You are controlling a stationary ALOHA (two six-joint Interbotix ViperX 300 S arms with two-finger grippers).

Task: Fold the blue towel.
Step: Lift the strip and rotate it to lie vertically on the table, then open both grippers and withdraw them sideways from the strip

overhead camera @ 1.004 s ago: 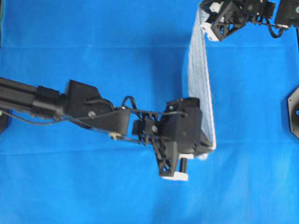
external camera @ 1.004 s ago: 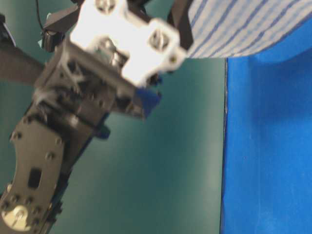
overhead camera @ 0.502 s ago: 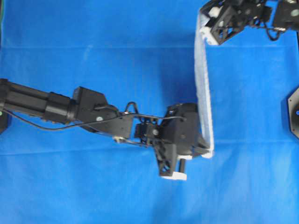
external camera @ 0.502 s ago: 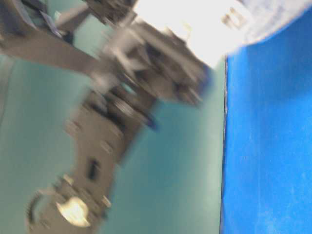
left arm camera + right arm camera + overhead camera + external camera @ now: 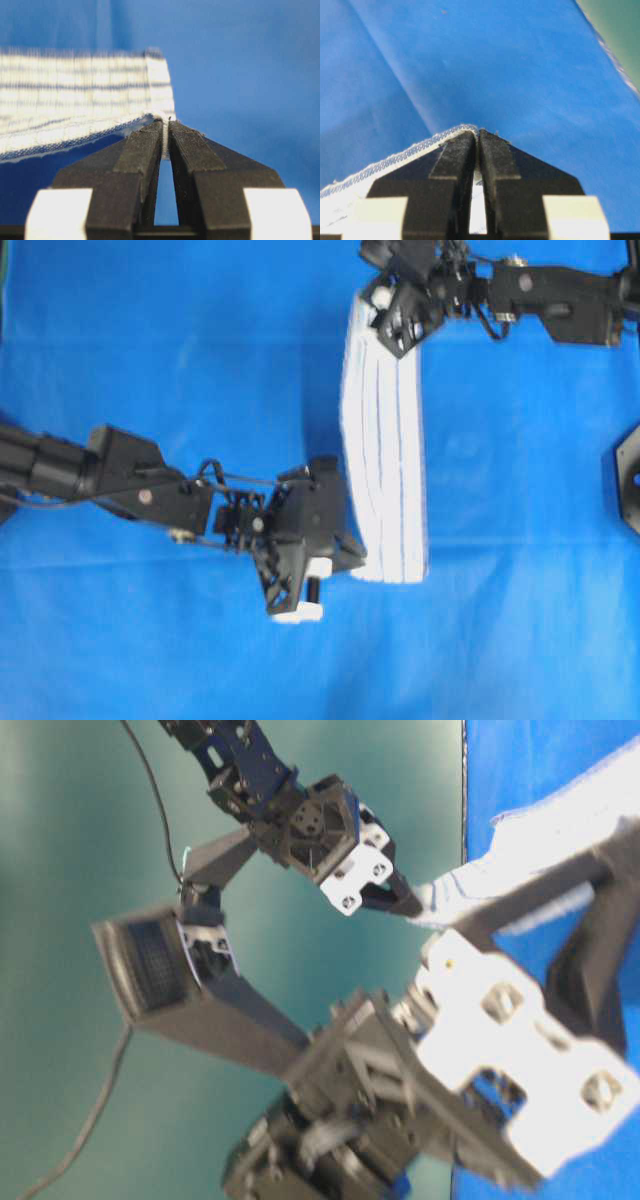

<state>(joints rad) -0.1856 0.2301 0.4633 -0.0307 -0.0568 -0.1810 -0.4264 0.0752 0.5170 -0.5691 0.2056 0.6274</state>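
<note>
Left gripper (image 5: 165,131) and right gripper (image 5: 475,136) each pinched a towel (image 5: 385,470) corner above the tablecloth (image 5: 180,330); only the overhead view showed its full length.

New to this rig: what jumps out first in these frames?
The blue towel, a striped white strip, runs up the middle of the blue tablecloth. Each end is pinched: the left gripper is shut on its near corner, the right gripper on its far corner at top.
</note>
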